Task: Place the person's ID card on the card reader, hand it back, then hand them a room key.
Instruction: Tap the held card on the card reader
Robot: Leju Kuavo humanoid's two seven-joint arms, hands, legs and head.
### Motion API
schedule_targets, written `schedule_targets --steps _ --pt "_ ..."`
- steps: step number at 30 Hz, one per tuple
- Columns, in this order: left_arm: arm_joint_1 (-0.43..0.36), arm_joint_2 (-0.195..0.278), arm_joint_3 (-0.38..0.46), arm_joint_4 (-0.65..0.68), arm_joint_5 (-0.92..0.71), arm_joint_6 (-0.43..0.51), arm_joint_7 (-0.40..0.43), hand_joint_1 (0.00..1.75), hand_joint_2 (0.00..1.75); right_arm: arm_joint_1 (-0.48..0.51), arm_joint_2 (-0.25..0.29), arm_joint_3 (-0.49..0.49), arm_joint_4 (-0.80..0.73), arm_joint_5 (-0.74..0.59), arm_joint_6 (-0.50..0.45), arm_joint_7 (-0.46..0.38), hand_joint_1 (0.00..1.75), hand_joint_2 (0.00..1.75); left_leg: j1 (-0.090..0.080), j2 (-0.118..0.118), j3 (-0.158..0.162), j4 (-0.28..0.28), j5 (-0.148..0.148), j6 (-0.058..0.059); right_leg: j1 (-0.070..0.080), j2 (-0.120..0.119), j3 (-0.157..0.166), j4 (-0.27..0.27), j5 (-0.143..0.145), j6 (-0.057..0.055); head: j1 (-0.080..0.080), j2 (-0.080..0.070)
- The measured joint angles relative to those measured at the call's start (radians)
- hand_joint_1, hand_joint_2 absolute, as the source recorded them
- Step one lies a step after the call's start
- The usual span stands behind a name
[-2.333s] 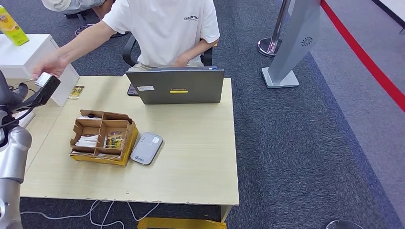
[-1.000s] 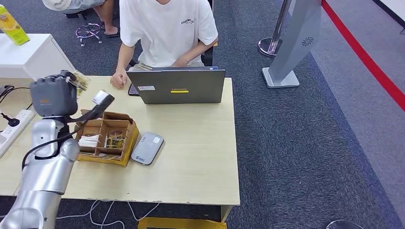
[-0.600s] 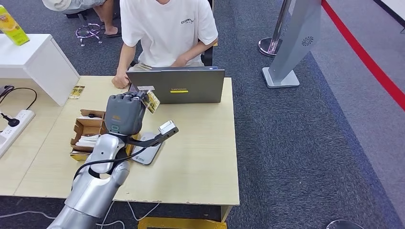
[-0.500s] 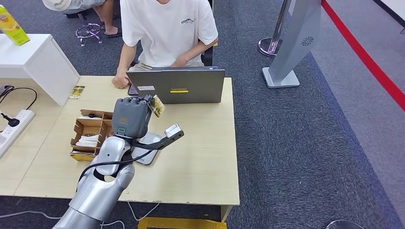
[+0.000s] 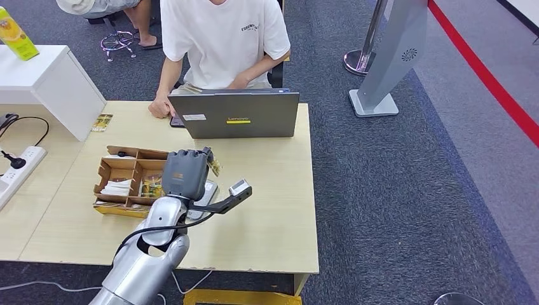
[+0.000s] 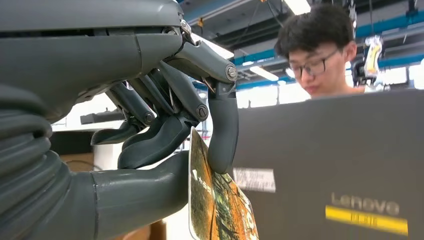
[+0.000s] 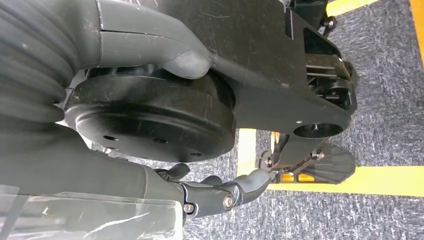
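Head view, card and reader: the left hand hovers over the table, holding the ID card just above the card reader; the grey reader lies flat directly under and slightly toward the robot from the hand, touching the side of the cardboard organizer box; the card stands nearly on edge, so I judge it must come down and lie flat onto the reader.
Head view, nearer arm: the left arm is the one over the reader.
Head view, person: a person in a white T-shirt sits behind the open Lenovo laptop, one hand resting beside it; another card lies on the table near the white cabinet.
Left wrist view, hand: the thumb presses the ID card against a finger; the other fingers are curled close behind; the card stands on edge, its printed orange-green face turned toward the camera.
Right wrist view, hand: the right hand hangs over carpet with yellow floor tape; its fingers look loosely curled with nothing in them, though I cannot tell the grip for certain.
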Motion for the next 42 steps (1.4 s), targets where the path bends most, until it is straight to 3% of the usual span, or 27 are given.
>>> schedule_targets --steps 9,16,42 --pt "0.151 0.025 -0.009 -0.078 0.0 -0.018 0.033 1.75 1.75 0.005 0.003 -0.031 0.0 -0.015 -0.017 0.004 0.0 1.75 0.0 0.0 -0.001 0.0 0.0 0.0 0.0 0.0 0.0 0.0 -0.002 0.001 0.0 0.0" --pt "0.205 0.054 -0.009 -0.09 -0.009 -0.046 0.061 1.75 1.75 0.005 0.003 -0.034 0.0 -0.009 -0.015 0.007 0.0 1.75 0.0 -0.001 -0.001 0.0 0.0 0.0 0.0 -0.001 0.0 0.0 -0.002 0.002 0.0 0.0" --pt "0.151 0.078 0.065 -0.056 -0.053 -0.019 0.095 1.75 1.75 0.005 0.008 -0.034 0.0 0.028 0.004 0.009 0.0 1.75 0.0 -0.001 -0.001 0.0 0.0 0.0 0.0 -0.001 0.0 0.0 -0.002 0.002 0.0 0.0"
